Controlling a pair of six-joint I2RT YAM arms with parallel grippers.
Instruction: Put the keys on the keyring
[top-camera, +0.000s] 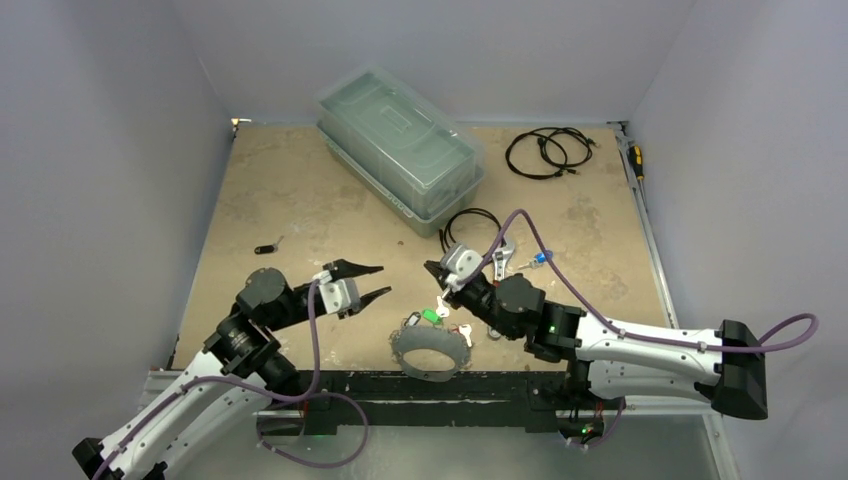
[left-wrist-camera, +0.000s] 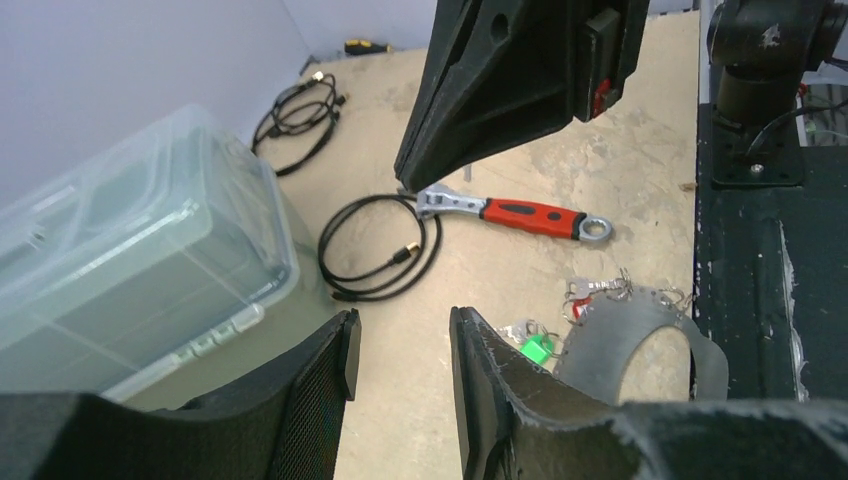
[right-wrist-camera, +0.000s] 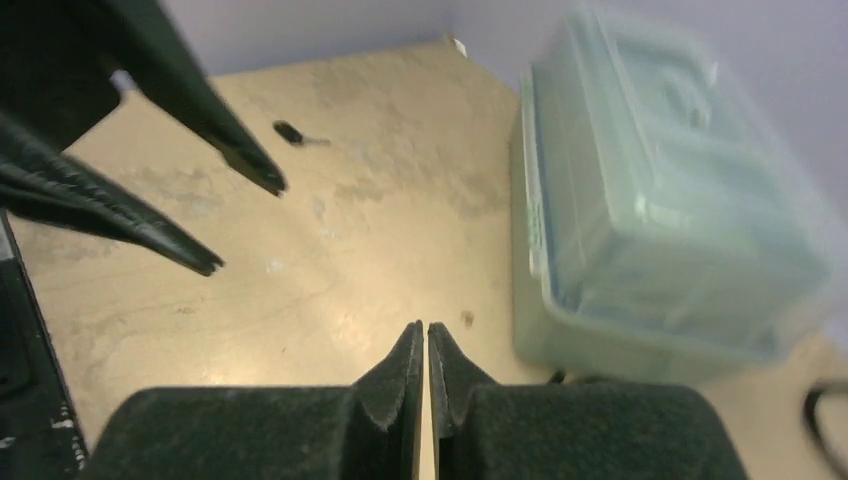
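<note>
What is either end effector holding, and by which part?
Nothing. The left end effector is open and empty; the right end effector is shut on nothing visible.

Plain pale lilac-grey walls (top-camera: 90, 150) close in the desk (top-camera: 300, 190) on three sides: outward of the left gripper (top-camera: 384, 281), outward of the right gripper (top-camera: 432, 270), and far ahead of both. The desk top is tan board, scuffed and blotched with paler patches. A black strip (top-camera: 480, 385) edges it behind the grippers. The light is soft and even, with a bright chink (top-camera: 236, 122) at the far corner on the left gripper's side.
</note>
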